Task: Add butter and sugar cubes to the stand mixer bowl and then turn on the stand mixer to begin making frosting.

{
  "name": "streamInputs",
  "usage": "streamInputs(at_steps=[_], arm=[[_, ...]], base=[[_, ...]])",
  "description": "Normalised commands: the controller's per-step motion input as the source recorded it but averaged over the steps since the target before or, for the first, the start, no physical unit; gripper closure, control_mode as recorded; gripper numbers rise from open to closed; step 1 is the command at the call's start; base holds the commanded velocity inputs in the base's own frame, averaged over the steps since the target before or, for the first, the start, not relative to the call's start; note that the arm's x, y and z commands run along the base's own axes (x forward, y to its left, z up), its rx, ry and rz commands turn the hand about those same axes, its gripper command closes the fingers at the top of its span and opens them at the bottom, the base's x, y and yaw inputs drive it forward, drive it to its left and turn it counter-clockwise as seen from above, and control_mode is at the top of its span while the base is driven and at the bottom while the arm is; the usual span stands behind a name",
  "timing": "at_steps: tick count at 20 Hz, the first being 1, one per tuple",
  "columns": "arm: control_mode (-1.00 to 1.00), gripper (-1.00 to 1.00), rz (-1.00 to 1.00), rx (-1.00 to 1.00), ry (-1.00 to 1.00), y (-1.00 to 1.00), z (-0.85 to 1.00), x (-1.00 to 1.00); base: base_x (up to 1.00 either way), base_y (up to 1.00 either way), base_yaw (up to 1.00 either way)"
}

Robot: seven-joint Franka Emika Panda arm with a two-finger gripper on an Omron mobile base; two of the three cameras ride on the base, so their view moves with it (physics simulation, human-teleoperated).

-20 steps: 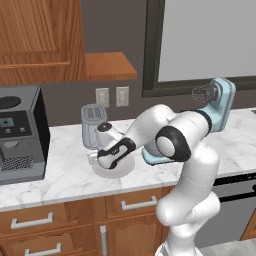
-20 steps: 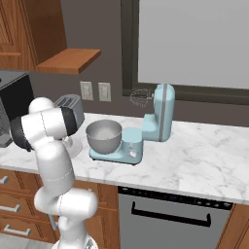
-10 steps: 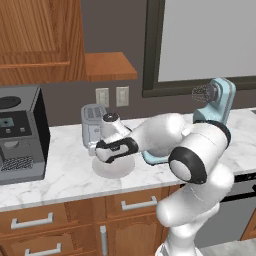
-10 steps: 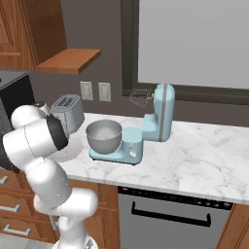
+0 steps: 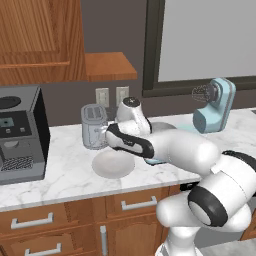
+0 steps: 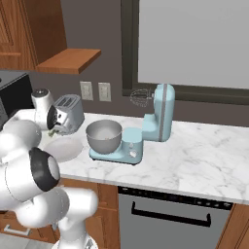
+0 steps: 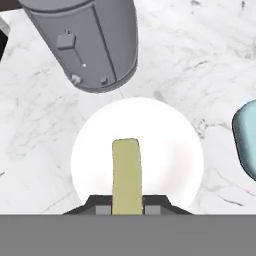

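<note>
The stand mixer [image 6: 146,129] stands on the marble counter [image 6: 204,155], its bowl [image 6: 103,135] empty. Over the plate [image 7: 175,150] the gripper [image 7: 127,207] is clamped on the butter [image 7: 126,175]. Risk: the narrow pinch may let the stick slip during transfer. No legible markings.

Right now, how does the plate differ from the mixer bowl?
The plate is flat, shallow and pale white; the stand mixer bowl is deep and brushed grey. The plate lies directly on the counter by the toaster; the bowl sits on the stand mixer base. Both are round.
</note>
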Motion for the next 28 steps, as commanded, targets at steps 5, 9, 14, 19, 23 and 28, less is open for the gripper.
streamInputs(at_steps=[5, 9, 14, 19, 23, 28], arm=[[-1.00, 1.00, -0.01, 0.00, 0.00, -0.39, 0.62, 0.00], [-1.00, 1.00, 0.00, 0.00, 0.00, -0.54, 0.36, 0.13], [-1.00, 1.00, 0.00, 0.00, 0.00, -0.58, 0.15, 0.21], [-1.00, 1.00, 0.00, -0.02, 0.00, -0.62, 0.04, 0.12], [-1.00, 1.00, -0.01, -0.05, 0.00, -0.55, 0.00, 0.00], [-1.00, 1.00, -0.02, -0.06, 0.00, -0.45, -0.05, 0.01]], base=[[0.00, 0.00, 0.00], [0.00, 0.00, 0.00], [0.00, 0.00, 0.00], [0.00, 0.00, 0.00], [0.00, 0.00, 0.00], [0.00, 0.00, 0.00]])
